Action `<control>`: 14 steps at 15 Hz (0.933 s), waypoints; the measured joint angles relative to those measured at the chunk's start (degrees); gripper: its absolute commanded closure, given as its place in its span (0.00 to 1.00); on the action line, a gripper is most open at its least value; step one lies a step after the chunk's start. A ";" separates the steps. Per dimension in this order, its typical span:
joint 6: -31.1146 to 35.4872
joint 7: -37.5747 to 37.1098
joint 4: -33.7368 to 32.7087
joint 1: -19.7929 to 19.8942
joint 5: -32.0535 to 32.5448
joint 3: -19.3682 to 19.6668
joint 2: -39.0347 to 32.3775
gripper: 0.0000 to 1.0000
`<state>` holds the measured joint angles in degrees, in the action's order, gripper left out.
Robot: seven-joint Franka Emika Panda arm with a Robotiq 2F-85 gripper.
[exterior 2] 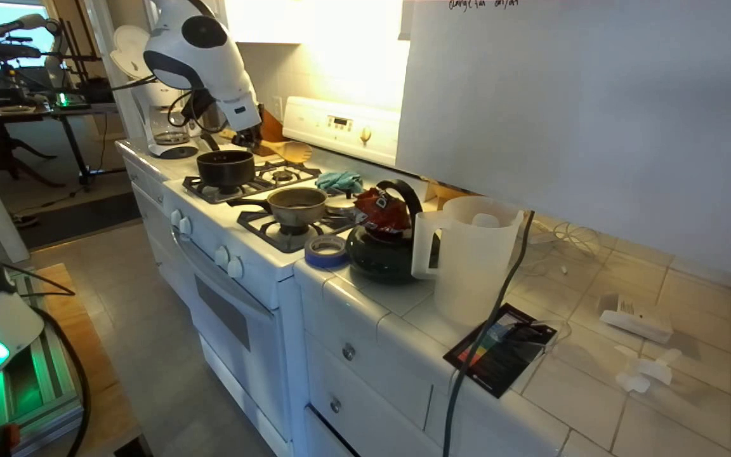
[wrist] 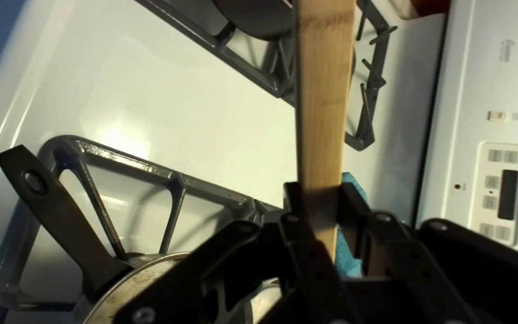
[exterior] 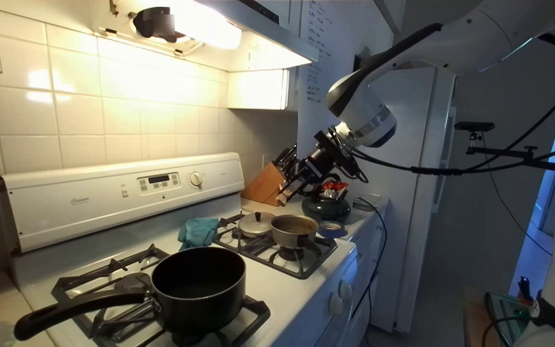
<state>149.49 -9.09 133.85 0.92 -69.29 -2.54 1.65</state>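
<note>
My gripper [wrist: 315, 202] is shut on the flat handle of a wooden utensil [wrist: 324, 99], held above the stove. In an exterior view the utensil shows a broad, slotted head [exterior 2: 296, 151] beyond the gripper [exterior 2: 248, 138]. In an exterior view only a short piece of the wood [exterior: 282, 196] shows at the gripper [exterior: 289, 183]. A black saucepan [exterior: 198, 289] stands on a front burner, also in an exterior view [exterior 2: 226, 169]. A smaller metal pan [exterior: 294, 231] stands on the other front burner; its dark handle [wrist: 61, 220] shows in the wrist view.
A metal lid [exterior: 257, 224] and a teal cloth [exterior: 199, 232] lie at the stove's back. A knife block [exterior: 264, 185], a dark kettle [exterior 2: 381, 257], blue tape [exterior 2: 326, 252] and a pitcher [exterior 2: 476, 266] stand on the counter. A range hood [exterior: 282, 41] hangs above.
</note>
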 measured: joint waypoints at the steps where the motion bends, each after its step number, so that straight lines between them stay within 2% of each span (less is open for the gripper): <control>1: -0.58 3.38 0.70 0.10 -4.50 0.75 1.08 0.94; 4: -5.89 16.66 1.99 0.60 -18.14 4.31 2.55 0.94; 7: -16.28 27.84 3.87 2.05 -29.43 6.96 0.68 0.94; 10: -24.50 29.53 4.70 2.90 -32.89 7.63 -3.85 0.94; 14: -26.72 27.85 4.69 2.79 -34.25 7.51 -7.36 0.94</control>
<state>122.77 18.76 138.54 3.71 -103.54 4.97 -5.71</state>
